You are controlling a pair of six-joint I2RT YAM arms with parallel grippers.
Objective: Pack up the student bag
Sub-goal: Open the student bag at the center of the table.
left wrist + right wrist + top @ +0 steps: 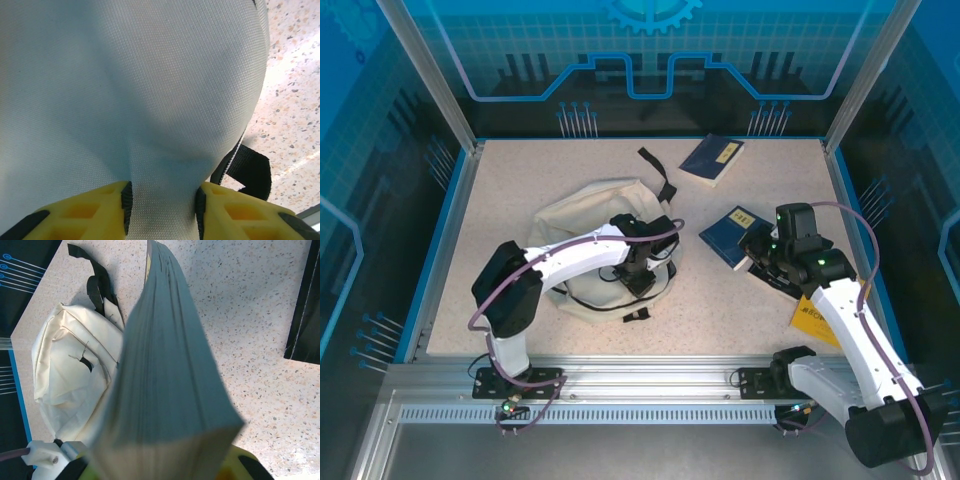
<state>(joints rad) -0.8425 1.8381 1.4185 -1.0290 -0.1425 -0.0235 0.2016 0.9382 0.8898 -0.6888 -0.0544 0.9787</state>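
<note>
Bag (582,215), cream with black straps, is lying crumpled left of centre on the worktop (510,170).
Left pincer (162,212) is closing on a fold of bag fabric between its yellow fingers (75,215). Right pincer (760,252) is clamping a blue book (170,365), right of the bag. Second blue book (712,160) is lying near the far edge. Yellow book (817,322) is lying partly hidden by the right arm.

Speckled table (520,175), student bag (575,215), far blue book (712,160), yellow book (816,319)

place: robot lab cell | cues: aluminium frame (620,378), blue printed walls (650,60), speckled table (520,170)
</note>
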